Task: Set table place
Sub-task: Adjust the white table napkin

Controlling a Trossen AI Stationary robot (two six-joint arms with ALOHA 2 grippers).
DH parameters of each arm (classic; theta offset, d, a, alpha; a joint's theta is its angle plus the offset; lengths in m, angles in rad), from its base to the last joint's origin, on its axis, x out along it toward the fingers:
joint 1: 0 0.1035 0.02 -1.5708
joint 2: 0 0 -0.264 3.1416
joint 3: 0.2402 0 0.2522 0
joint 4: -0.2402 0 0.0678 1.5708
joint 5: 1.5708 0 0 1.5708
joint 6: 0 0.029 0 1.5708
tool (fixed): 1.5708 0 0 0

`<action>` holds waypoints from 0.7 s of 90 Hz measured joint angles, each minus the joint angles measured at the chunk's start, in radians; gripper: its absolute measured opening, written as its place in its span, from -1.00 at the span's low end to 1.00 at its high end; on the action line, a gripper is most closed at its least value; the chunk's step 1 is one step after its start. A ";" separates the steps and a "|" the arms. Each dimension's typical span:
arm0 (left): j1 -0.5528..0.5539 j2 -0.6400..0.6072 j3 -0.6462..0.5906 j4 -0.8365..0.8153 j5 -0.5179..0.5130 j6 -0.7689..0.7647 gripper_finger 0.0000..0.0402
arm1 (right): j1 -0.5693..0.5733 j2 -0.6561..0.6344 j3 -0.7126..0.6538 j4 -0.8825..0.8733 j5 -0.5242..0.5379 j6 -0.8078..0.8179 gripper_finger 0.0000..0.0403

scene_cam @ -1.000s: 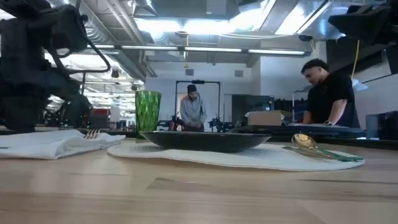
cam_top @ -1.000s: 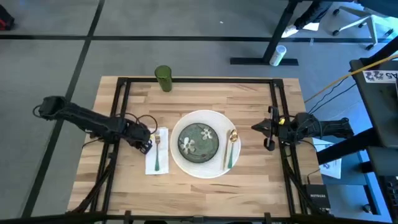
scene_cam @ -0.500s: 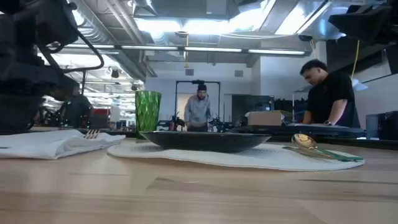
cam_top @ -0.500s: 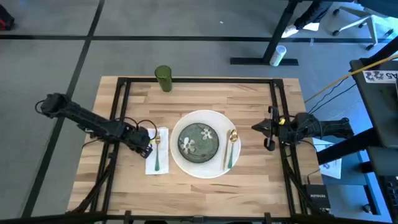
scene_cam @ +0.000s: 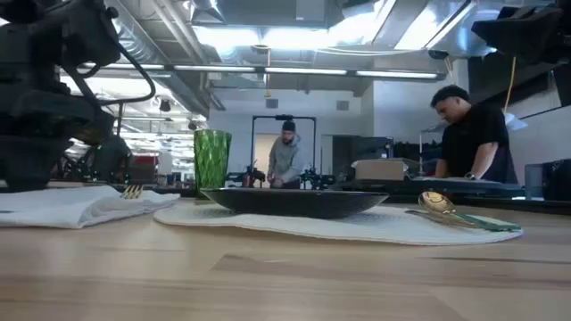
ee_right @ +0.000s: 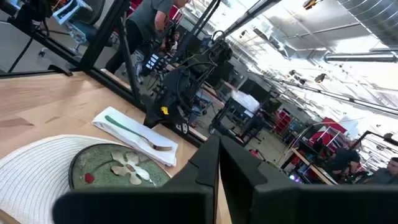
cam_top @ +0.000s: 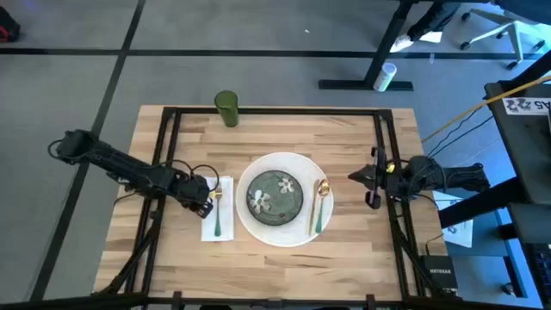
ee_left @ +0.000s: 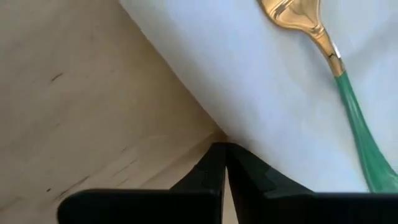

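**Place setting laid out, both grippers closed and empty**

No brand or label could be read on the dishes; only a white sheet beside the tabletop (cam_top: 258, 129) carried dark marks, too small to read. The tabletop filled the middle of the high view, its long axis running from left to right, its planks along the same line.

A white round mat (cam_top: 281, 229) lay at the centre with a dark green plate (cam_top: 275, 193) on it. A gold spoon with green handle (cam_top: 320, 205) lay on the mat's right part, the bowl toward the far edge. A fork (cam_top: 218, 211) lay on a white napkin (cam_top: 217, 226) left of the mat. A green cup (cam_top: 226, 108) stood at the far edge.

The left gripper (cam_top: 203, 196) was low at the napkin's left edge, its fingers (ee_left: 211, 171) pressed together, holding nothing. The right gripper (cam_top: 360, 178) waited near the right rail, fingers (ee_right: 208, 162) also together and empty.
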 joint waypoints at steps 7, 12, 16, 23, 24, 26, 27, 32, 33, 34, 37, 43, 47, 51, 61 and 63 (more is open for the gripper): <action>0.000 0.001 -0.001 0.020 -0.012 0.002 -1.00 | 0.000 0.000 0.000 0.001 0.000 0.000 -1.00; 0.000 0.001 -0.001 0.032 -0.025 0.003 -1.00 | 0.000 0.000 0.000 0.000 0.000 0.000 -1.00; 0.000 0.001 -0.001 0.037 -0.029 0.003 -1.00 | 0.000 0.000 0.000 0.000 0.000 0.000 -1.00; 0.000 0.002 -0.001 0.044 -0.034 0.003 -1.00 | 0.000 0.000 0.000 0.000 0.000 0.000 -1.00; 0.001 0.002 -0.001 0.045 -0.035 0.002 -1.00 | 0.000 0.000 0.000 0.000 0.000 0.000 -1.00; 0.001 0.002 -0.001 0.046 -0.037 0.002 -1.00 | 0.000 0.000 0.000 0.000 0.000 0.000 -1.00; 0.001 0.002 -0.001 0.046 -0.038 0.001 -1.00 | 0.000 0.000 0.000 0.000 0.000 0.000 -1.00; 0.001 0.002 -0.001 0.049 -0.042 0.000 -1.00 | 0.000 0.000 0.000 0.000 0.000 0.000 -1.00; 0.001 0.002 -0.001 0.050 -0.042 0.000 -1.00 | 0.000 0.000 0.000 0.000 0.000 0.000 -1.00; 0.001 0.002 -0.001 0.051 -0.043 0.000 -1.00 | 0.000 0.000 0.000 0.000 0.000 0.000 -1.00; 0.001 0.002 -0.001 0.053 -0.045 0.000 -1.00 | 0.000 0.000 0.000 0.000 0.000 0.000 -1.00; 0.001 0.002 -0.001 0.056 -0.048 0.003 -1.00 | 0.000 0.000 0.000 0.000 0.000 0.000 -1.00; 0.000 0.002 -0.001 0.056 -0.049 0.008 -1.00 | 0.000 0.000 0.000 0.000 0.000 0.000 -1.00; 0.000 0.001 -0.001 0.055 -0.049 0.010 -1.00 | 0.000 0.000 0.000 0.000 0.000 0.000 -1.00; 0.000 0.001 0.009 0.014 -0.051 0.026 -1.00 | 0.000 0.000 0.000 -0.001 0.000 0.000 -1.00; 0.000 0.001 0.014 -0.007 -0.056 0.029 -1.00 | 0.000 0.000 0.000 -0.001 0.000 0.000 -1.00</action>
